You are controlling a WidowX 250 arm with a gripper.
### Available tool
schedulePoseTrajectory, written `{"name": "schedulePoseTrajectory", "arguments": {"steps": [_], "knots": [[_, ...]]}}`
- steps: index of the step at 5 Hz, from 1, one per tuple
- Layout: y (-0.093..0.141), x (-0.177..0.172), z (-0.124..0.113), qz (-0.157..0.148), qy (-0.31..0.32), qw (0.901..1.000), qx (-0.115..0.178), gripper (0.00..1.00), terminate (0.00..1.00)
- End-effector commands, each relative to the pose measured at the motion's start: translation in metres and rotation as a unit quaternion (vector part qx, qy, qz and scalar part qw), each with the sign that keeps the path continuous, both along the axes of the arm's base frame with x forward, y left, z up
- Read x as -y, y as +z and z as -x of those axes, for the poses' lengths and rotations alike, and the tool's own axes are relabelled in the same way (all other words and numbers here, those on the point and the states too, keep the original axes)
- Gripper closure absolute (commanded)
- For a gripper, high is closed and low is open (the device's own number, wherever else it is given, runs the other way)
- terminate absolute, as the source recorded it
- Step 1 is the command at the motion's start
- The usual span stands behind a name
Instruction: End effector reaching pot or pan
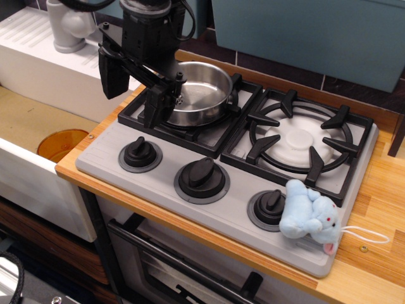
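Note:
The shiny steel pan (201, 88) sits on the left burner grate (218, 140) of the toy stove. My black gripper (135, 95) hangs over the stove's back left corner, at the pan's left side. Its jaws stand wide apart and hold nothing. The right finger (158, 104) is down at the pan's left rim, very close to it or touching; I cannot tell which. The left finger (112, 75) is off the stove's left edge, clear of the pan. The pan's handle is hidden behind the gripper.
The right burner has a white round cap (296, 139) under a black grate. Three black knobs (201, 176) line the grey front panel. A light-blue plush toy (310, 218) lies at the front right. An orange bowl (60, 144) sits in the sink at left, a grey faucet (66, 25) behind.

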State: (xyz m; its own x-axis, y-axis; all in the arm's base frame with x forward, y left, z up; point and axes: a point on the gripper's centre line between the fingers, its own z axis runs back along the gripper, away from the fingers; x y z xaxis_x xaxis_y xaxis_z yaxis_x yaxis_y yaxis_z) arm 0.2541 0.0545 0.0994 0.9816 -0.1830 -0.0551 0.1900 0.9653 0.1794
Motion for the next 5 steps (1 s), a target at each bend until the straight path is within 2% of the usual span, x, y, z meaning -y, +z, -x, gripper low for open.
{"name": "schedulePoseTrajectory", "arguments": {"steps": [1, 3, 5], "knots": [[0.0, 0.0, 0.0, 0.0, 0.0, 1.0, 0.0, 0.0, 0.0], [0.001, 0.042, -0.031, -0.012, 0.051, 0.9986, -0.006, 0.0, 0.0], [0.0, 0.055, -0.056, -0.002, 0.056, 0.9984, -0.007, 0.0, 0.0]]}}
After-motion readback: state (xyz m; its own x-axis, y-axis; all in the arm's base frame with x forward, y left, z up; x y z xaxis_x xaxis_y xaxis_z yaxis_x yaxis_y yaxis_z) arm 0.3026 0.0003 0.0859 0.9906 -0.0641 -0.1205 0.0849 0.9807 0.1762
